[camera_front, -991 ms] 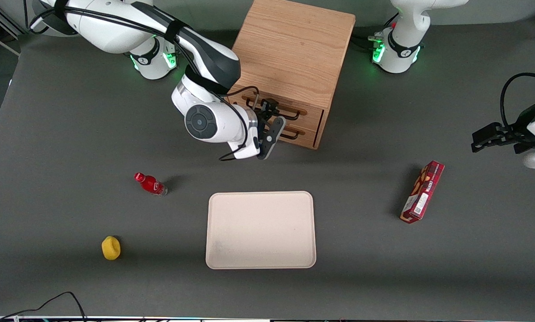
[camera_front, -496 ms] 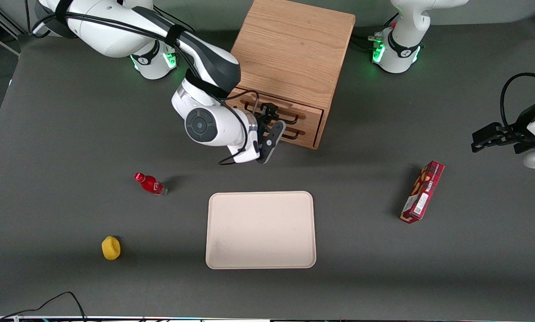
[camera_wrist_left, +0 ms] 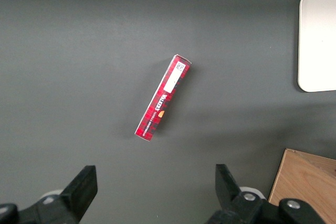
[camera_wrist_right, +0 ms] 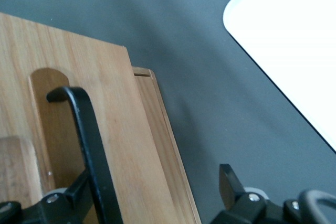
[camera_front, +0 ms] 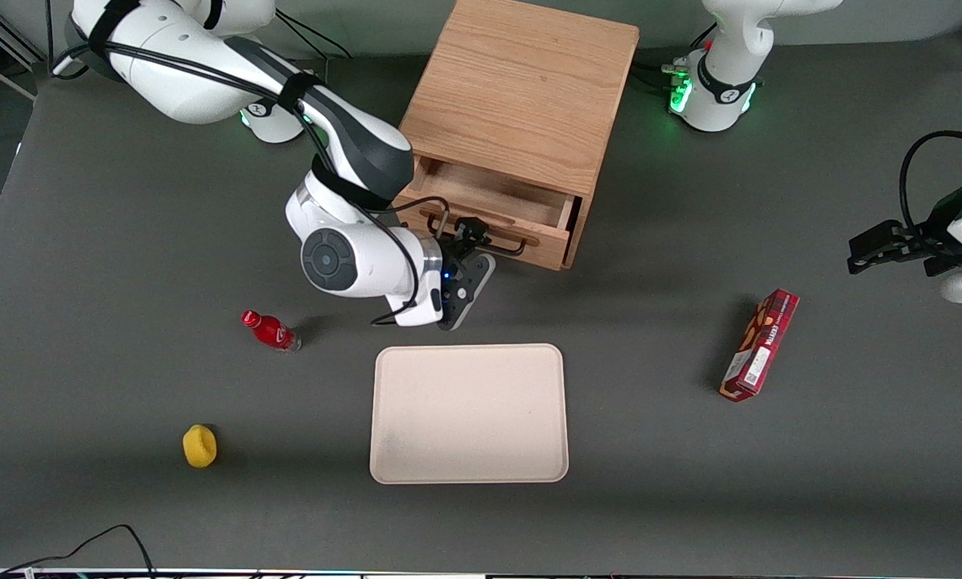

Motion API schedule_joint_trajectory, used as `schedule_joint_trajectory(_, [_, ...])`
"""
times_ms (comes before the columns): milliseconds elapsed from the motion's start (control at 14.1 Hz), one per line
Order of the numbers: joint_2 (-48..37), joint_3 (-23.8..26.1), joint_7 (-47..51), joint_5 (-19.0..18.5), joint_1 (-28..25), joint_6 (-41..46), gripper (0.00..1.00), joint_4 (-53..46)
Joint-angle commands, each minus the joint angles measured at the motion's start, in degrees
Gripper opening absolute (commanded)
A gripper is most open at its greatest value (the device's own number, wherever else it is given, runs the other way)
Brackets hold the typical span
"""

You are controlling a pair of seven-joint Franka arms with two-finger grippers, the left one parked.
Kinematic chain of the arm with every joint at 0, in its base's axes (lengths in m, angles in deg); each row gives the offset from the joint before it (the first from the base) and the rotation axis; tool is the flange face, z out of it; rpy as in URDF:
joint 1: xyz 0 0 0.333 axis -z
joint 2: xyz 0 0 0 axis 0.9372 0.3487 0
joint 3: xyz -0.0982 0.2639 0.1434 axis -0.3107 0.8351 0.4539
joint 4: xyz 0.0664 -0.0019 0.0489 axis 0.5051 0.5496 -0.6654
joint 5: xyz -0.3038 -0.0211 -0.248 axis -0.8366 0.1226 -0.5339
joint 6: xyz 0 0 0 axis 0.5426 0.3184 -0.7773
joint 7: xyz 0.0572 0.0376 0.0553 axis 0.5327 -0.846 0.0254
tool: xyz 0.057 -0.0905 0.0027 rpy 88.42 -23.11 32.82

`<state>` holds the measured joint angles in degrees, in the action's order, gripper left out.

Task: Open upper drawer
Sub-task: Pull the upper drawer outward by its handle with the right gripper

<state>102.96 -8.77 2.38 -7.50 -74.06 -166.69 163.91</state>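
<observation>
My right arm's black two-finger gripper (camera_front: 466, 241) is open at the black metal bar handle (camera_front: 481, 235) of the light oak upper drawer (camera_front: 489, 205), w/ drawer sticking partway out of the oak cabinet (camera_front: 521, 88).

Even overhead light, soft shadows; the tray (camera_wrist_right: 294, 40) glares, perhaps overexposed.

dark grey table (camera_front: 111, 241), even overhead light

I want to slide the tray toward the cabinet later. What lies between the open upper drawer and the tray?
In the front view, only the pincer at the upper drawer handle, with its wrist over the mat before the tray.
</observation>
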Motion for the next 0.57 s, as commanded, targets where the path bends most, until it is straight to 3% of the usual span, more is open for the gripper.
schedule_joint_trajectory(0, [2.7, -0.5, 1.3, -2.8, -0.5, 2.7, 1.00, -4.7])
schedule_joint_trajectory(496, [4.4, -2.2, 1.0, -3.3, -0.4, 4.4, 1.00, -9.6])
